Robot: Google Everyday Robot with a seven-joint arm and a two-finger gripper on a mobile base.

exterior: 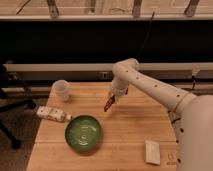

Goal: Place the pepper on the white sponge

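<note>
The pepper (108,104) is a slender dark-red piece with an orange tip, hanging tilted from my gripper (114,98) above the middle of the wooden table (130,125). The gripper is shut on its upper end, at the end of the white arm (150,85) that reaches in from the right. The white sponge (152,151) lies flat near the table's front right corner, well to the right of and nearer than the pepper.
A green bowl (83,134) sits front centre-left. A white-and-brown labelled bottle (52,114) lies on its side at the left edge. A translucent plastic cup (61,90) stands at the back left. A dark chair base (10,107) is left of the table.
</note>
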